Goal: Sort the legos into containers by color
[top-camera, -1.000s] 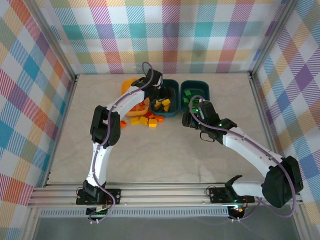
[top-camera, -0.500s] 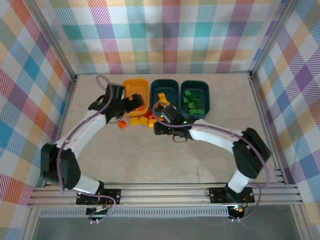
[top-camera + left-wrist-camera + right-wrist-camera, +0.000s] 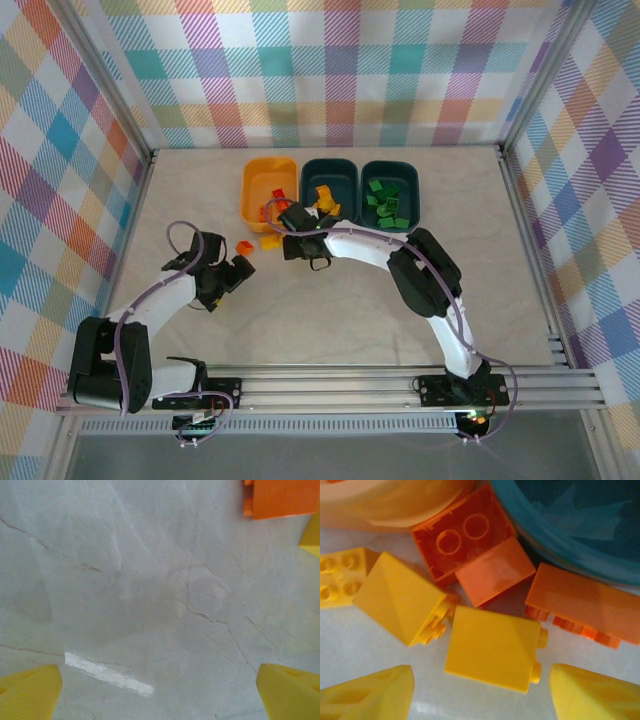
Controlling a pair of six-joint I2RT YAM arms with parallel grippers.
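While the green bricks sit in the right teal tub and a few more lie in the orange tub and the middle teal tub, you have a heap of yellow and orange bricks left on the table just before them. Your right gripper hovers over the heap, spread and empty. Your left gripper is spread too and holds nothing, near a lone orange brick.
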